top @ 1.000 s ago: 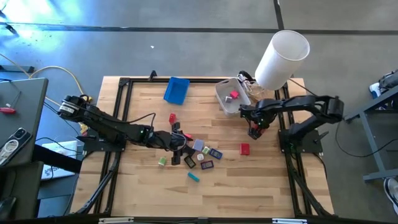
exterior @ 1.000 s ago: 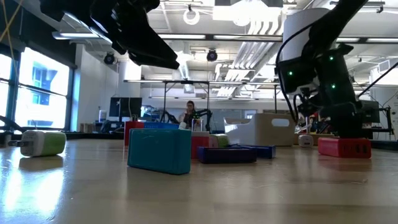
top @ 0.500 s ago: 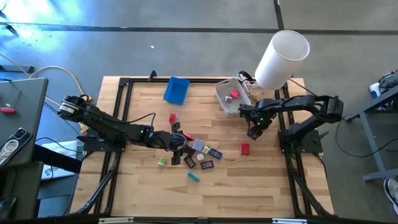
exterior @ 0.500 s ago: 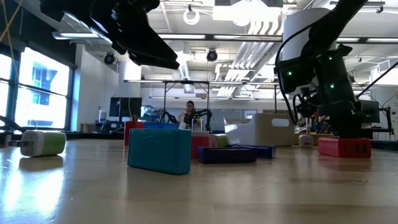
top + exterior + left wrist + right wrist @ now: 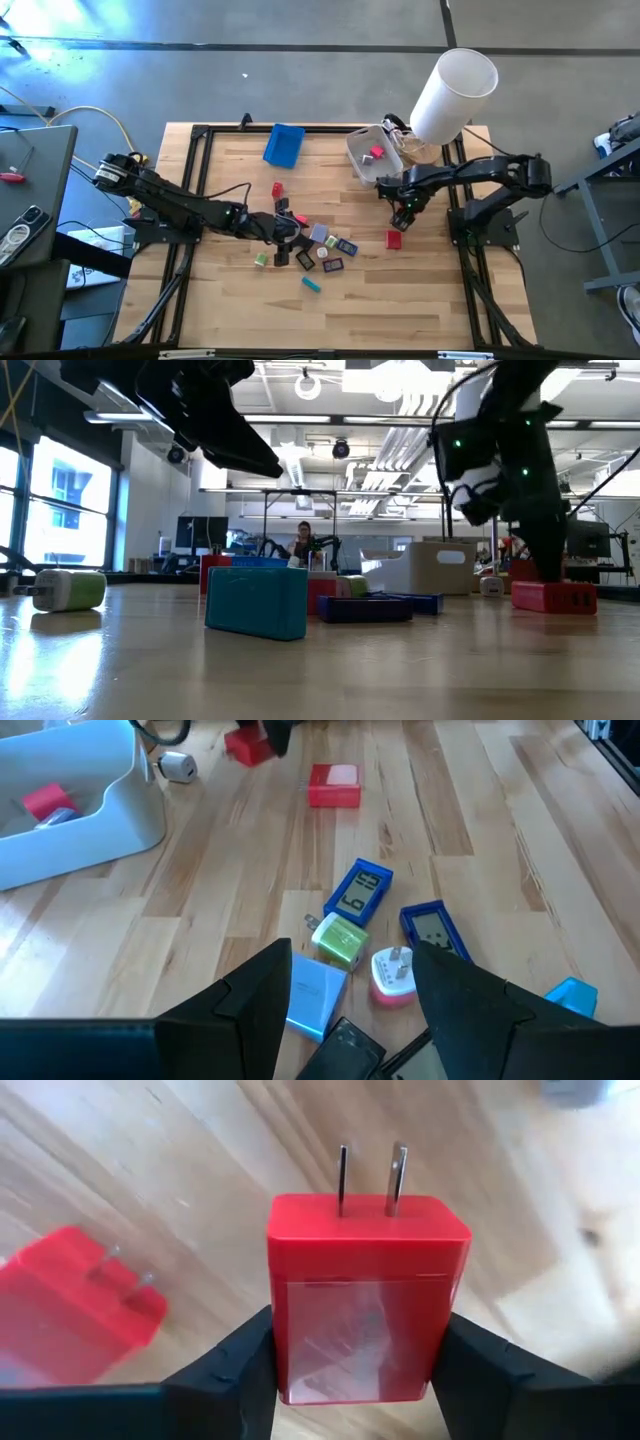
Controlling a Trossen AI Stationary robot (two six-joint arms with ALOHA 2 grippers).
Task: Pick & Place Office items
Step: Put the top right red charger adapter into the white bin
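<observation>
1. Right gripper (image 5: 352,1365) clamped on a red plug block (image 5: 366,1295), prongs pointing straight away from the wrist.
2. Held above the table (image 5: 440,290), near the white bin (image 5: 357,160).
3. Left gripper (image 5: 352,990) spread open over the scattered pieces, holding nothing.

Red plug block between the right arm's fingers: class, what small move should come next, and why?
Probably carry it toward the white bin. The right gripper is clamped on the red plug block, lifted off the wood, and a red item already lies in that bin.
</observation>
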